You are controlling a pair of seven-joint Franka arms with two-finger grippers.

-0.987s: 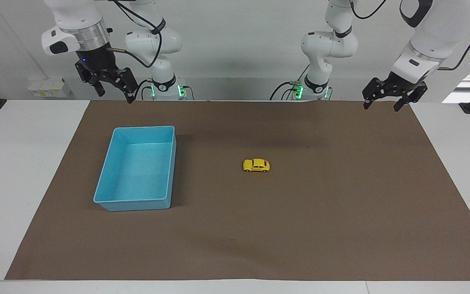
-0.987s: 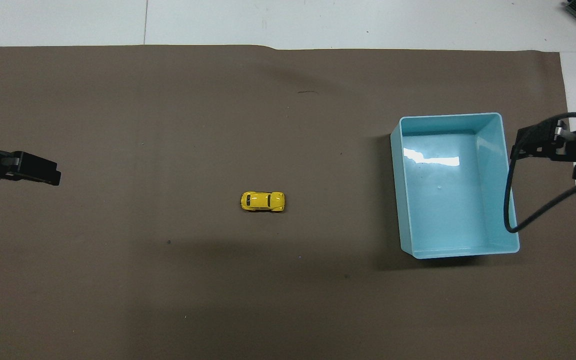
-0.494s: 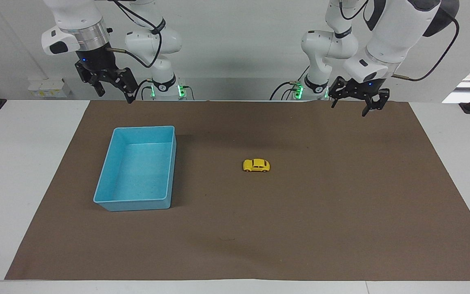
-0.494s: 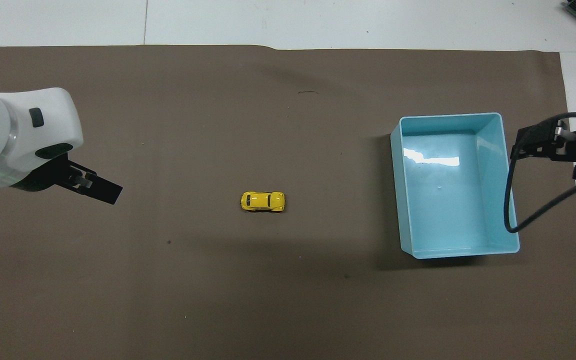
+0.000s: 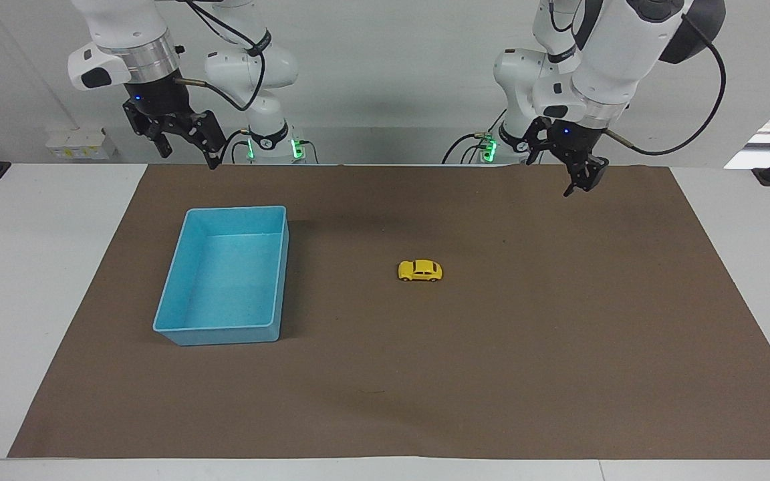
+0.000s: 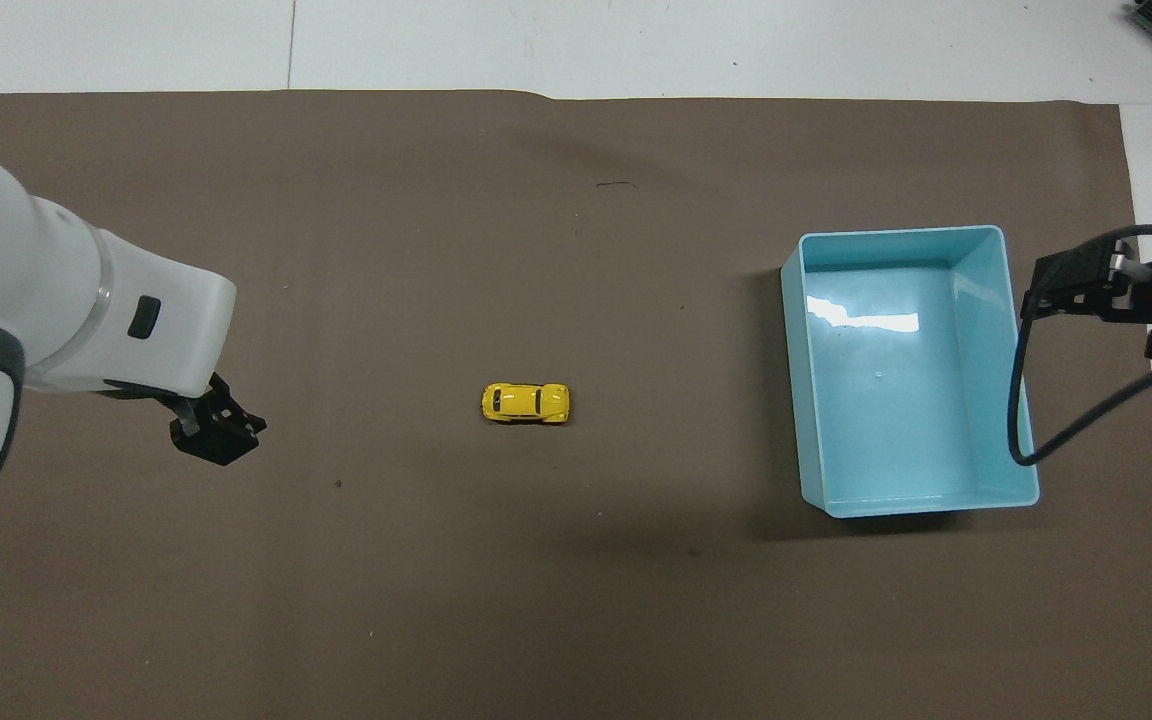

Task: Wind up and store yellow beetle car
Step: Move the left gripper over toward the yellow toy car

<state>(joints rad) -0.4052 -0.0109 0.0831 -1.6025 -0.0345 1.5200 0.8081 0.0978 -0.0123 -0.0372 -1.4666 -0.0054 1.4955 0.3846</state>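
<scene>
I was at the reach step: my left gripper point(image 5: 575, 177), jaws spread and empty, hung well short of the yellow beetle car point(image 5: 420, 270), resting outside the blue bin point(image 5: 228, 331), needing a descent to straddle it.

Yellow beetle car point(image 5: 420, 270): bright yellow, dark windows. Bin point(image 5: 178, 329): light blue. Mat point(image 5: 492, 374): plain brown. Table point(image 5: 17, 280): white.
</scene>
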